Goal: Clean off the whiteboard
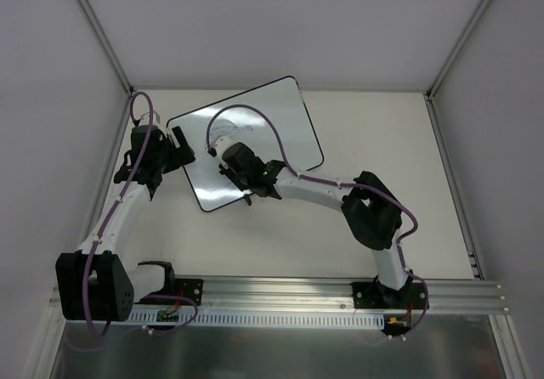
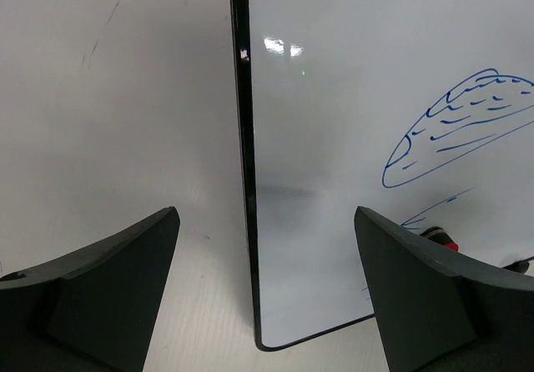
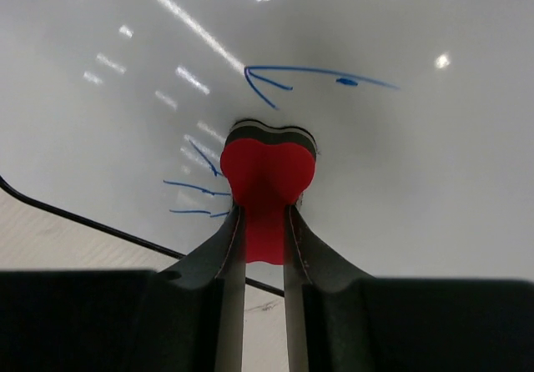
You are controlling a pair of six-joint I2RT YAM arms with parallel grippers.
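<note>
The whiteboard (image 1: 272,115) lies flat and skewed on the table, with blue scribbles (image 1: 231,129) near its upper middle. My right gripper (image 1: 224,153) is over the board, shut on the red eraser (image 3: 267,172), whose dark felt face presses on the board (image 3: 400,155) among blue strokes (image 3: 317,73). My left gripper (image 1: 182,144) is at the board's left edge, open and empty. In the left wrist view its fingers (image 2: 417,280) straddle the black rim (image 2: 247,180) near a rounded corner, and a blue leaf-shaped drawing (image 2: 459,126) shows on the board (image 2: 334,97).
White walls with metal corner posts (image 1: 98,31) close in the table on three sides. An aluminium rail (image 1: 280,294) carrying both arm bases runs along the near edge. The right arm's elbow (image 1: 371,211) lies over the table right of the board.
</note>
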